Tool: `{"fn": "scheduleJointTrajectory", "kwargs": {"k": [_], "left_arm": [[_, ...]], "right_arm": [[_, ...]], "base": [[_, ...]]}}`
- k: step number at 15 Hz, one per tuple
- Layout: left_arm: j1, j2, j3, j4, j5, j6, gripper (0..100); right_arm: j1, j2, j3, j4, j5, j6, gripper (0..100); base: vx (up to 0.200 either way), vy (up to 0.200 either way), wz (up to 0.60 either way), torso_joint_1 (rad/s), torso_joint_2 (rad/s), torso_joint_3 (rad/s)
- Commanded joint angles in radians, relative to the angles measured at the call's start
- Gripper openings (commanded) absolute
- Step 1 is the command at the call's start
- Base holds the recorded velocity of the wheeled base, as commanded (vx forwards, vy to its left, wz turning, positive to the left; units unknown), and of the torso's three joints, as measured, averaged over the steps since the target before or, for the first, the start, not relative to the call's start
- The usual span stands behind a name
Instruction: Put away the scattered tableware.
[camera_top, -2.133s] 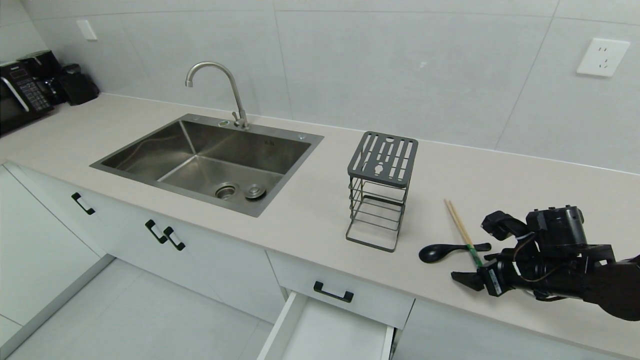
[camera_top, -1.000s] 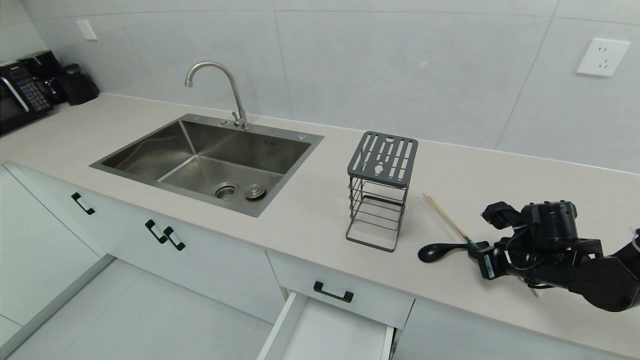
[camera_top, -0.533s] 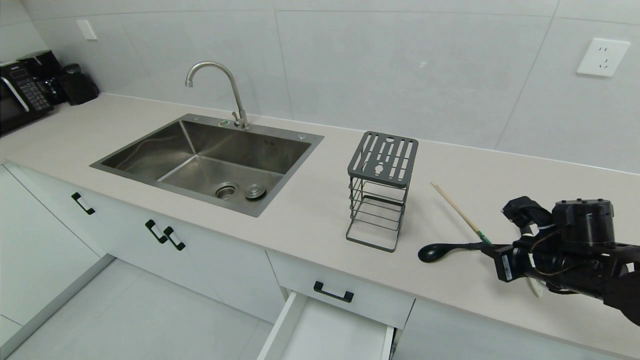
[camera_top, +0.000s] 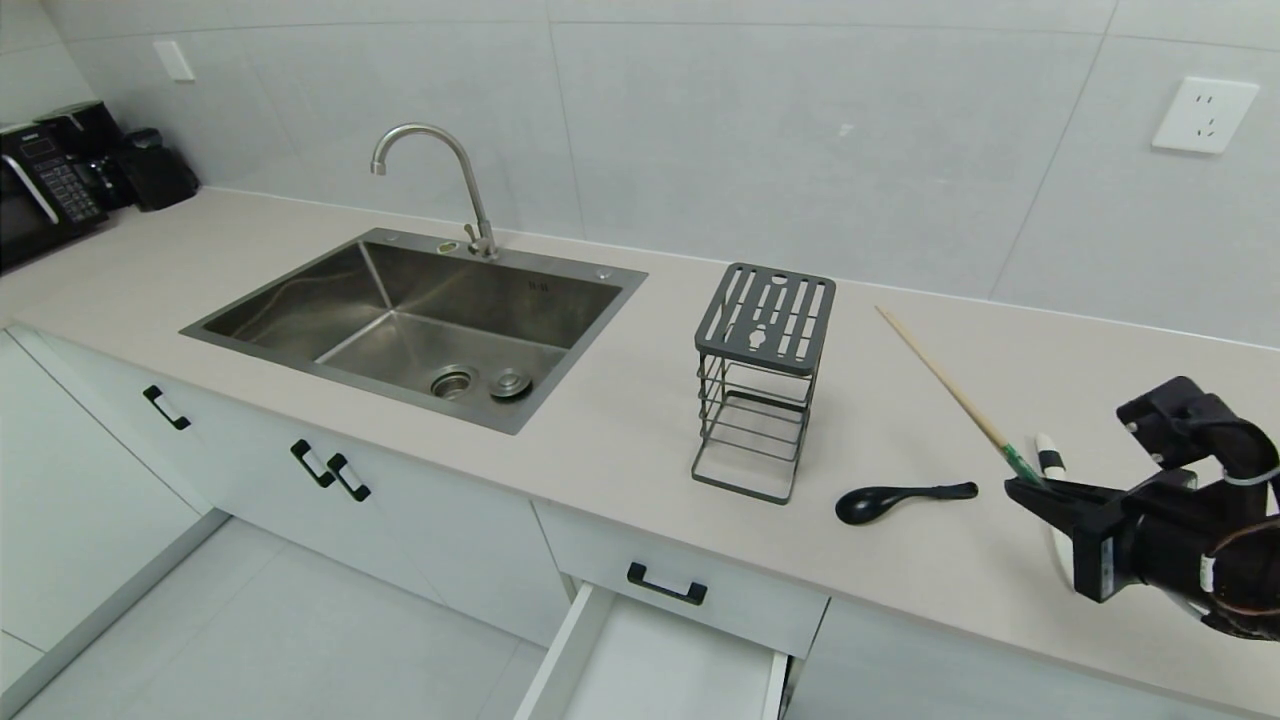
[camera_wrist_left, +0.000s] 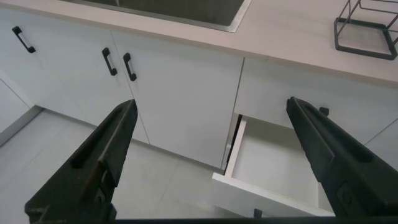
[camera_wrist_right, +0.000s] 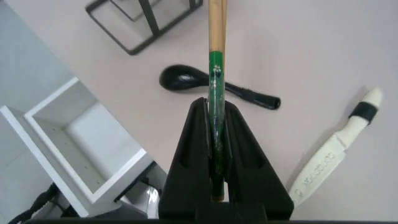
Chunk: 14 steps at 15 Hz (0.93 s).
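Note:
My right gripper (camera_top: 1030, 486) is shut on the green end of a pair of wooden chopsticks (camera_top: 940, 375), holding them above the counter at the right, their tips slanting up toward the wall. In the right wrist view the chopsticks (camera_wrist_right: 216, 68) run straight out from between the closed fingers (camera_wrist_right: 198, 124). A black spoon (camera_top: 900, 498) lies on the counter just left of that gripper, also seen as the spoon (camera_wrist_right: 193, 79) from the wrist. A white knife (camera_top: 1048, 456) with a black band lies beside it. My left gripper (camera_wrist_left: 210, 107) is open, down in front of the cabinets.
A dark wire utensil rack (camera_top: 762, 378) stands left of the spoon. A steel sink (camera_top: 300, 300) with a tap (camera_top: 440, 160) is farther left. A white drawer (camera_top: 650, 665) stands open below the counter edge, also the drawer (camera_wrist_left: 273, 168). Appliances (camera_top: 60, 170) stand at the far left.
My right gripper closed on the chopsticks lying across the spoon, then lifted them and drew back to the right. The white knife under the arm came into sight.

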Motion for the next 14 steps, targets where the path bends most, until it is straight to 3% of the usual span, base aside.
{"fn": "scheduleJointTrajectory", "kwargs": {"k": [1, 7, 10, 14], "left_arm": [[0.0, 0.001, 0.0, 0.0, 0.001, -0.001, 100], [0.0, 0.001, 0.0, 0.0, 0.001, -0.001, 100], [0.0, 0.001, 0.0, 0.0, 0.001, 0.0, 100], [0.0, 0.001, 0.0, 0.0, 0.001, 0.0, 100]], "right_arm": [[0.004, -0.117, 0.01, -0.001, 0.015, -0.001, 0], [0.004, -0.158, 0.032, -0.01, 0.057, -0.044, 0], [0.007, -0.163, 0.033, -0.062, 0.176, -0.12, 0], [0.036, -0.187, 0.032, -0.078, 0.241, -0.147, 0]], "base": [[0.0, 0.0, 0.0, 0.0, 0.0, 0.0], [0.0, 0.0, 0.0, 0.0, 0.0, 0.0], [0.0, 0.0, 0.0, 0.0, 0.0, 0.0], [0.0, 0.0, 0.0, 0.0, 0.0, 0.0]]}}
